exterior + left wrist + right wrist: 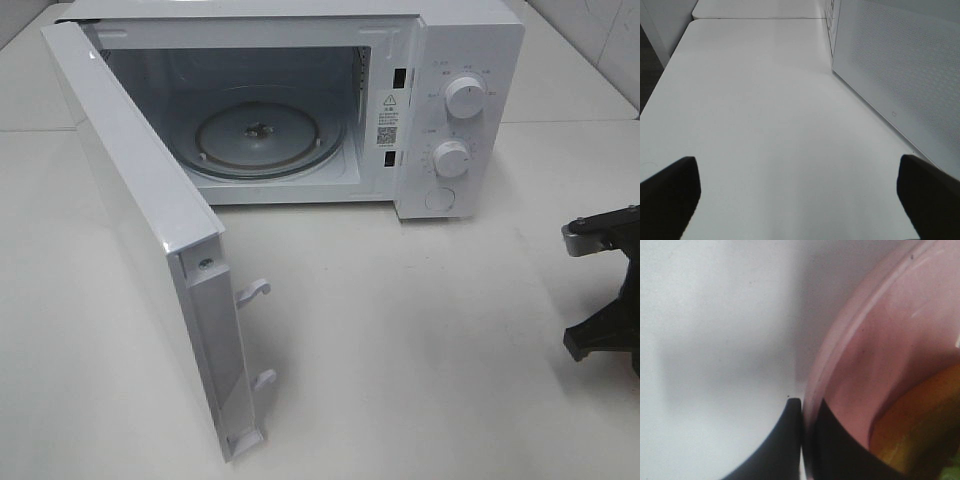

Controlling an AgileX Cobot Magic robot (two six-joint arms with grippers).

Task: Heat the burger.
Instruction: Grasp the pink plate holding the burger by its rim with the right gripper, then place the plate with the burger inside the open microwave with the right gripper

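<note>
Right gripper (802, 407) pinches plate (890, 340) rim; left gripper (800, 186) spread, empty. Risk: thin edge grip, plate tilts, burger (920, 422) slides off.

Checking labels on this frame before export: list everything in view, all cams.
microwave: 1, white, back of the table
door: 1, white, swung wide open on the microwave's left
turntable: 1, clear glass, inside the microwave, nothing on it
knobs: 2, white, one above the other on the microwave's right panel
table: 1, white, under everything
pink plate: 1, pink, right wrist view only
burger: 1, golden-brown with a bit of green, on the pink plate, mostly cut off
left gripper: 1, black, open, over bare table beside the door
right gripper: 1, black, shut on the pink plate's rim
</note>
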